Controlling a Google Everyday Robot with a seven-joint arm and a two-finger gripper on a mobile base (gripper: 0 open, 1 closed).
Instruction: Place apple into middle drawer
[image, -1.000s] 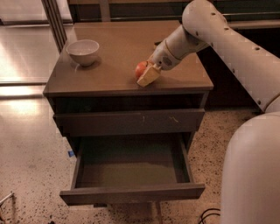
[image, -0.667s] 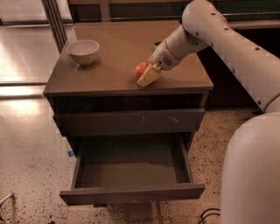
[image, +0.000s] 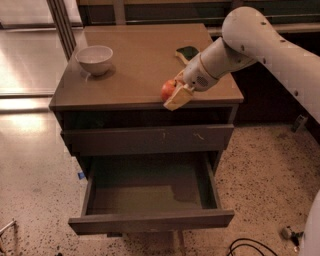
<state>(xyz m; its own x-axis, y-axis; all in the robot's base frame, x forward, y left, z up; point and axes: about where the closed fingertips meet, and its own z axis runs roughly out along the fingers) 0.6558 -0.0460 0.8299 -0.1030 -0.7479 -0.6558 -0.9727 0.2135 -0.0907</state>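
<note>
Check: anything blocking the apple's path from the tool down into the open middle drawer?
Nothing visible blocks it. The tool holds the apple at the cabinet top's front edge; the middle drawer stands open below and further forward. The closed upper drawer front sits between them vertically, so I'd move outward before lowering.

Cabinet top (image: 140, 65) smooth, satin; bowl (image: 94, 59) glossy ceramic; claw (image: 175, 94) pale matt plastic at top's front edge, clasping shiny apple (image: 167, 90).

No readable text anywhere
</note>
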